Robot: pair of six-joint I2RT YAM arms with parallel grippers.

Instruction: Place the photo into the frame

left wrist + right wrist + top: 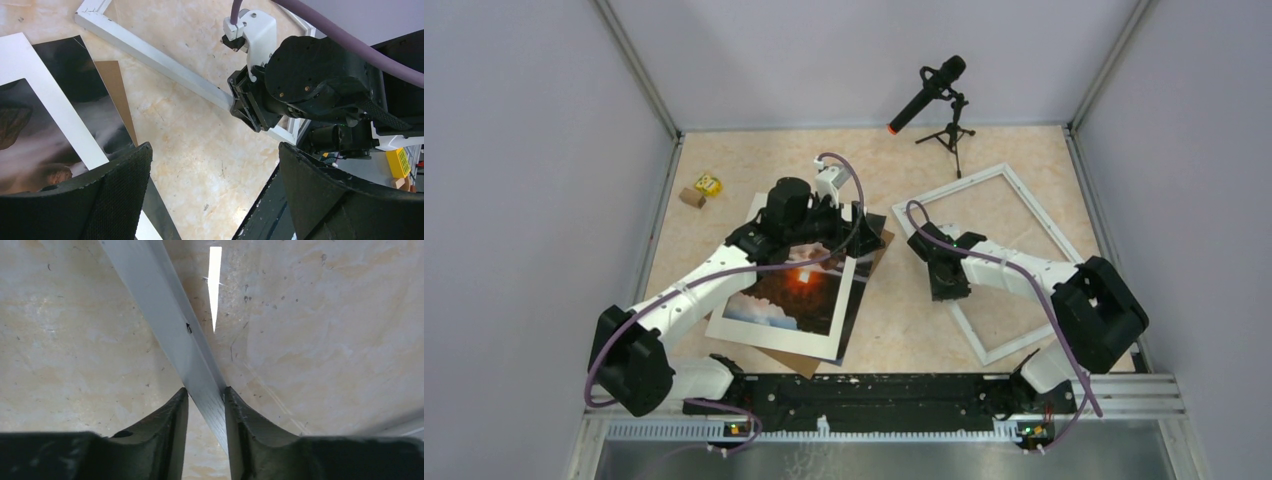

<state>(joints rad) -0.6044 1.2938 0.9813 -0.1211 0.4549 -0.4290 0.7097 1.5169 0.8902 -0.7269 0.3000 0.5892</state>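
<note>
My right hand [205, 395] grips the frame [150, 295] by its moulding. My left hand [214, 150] hangs open above the photo [794, 290]. The photo lies apart from the frame, so insertion is outstanding.

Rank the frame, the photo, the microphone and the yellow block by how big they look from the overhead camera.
1. frame
2. photo: looks close behind, but it lies partly under the mat, so the gap is unsure
3. microphone
4. yellow block

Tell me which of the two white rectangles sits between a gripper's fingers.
The frame, thin empty moulding on the right; the right gripper grips its rail.
</note>
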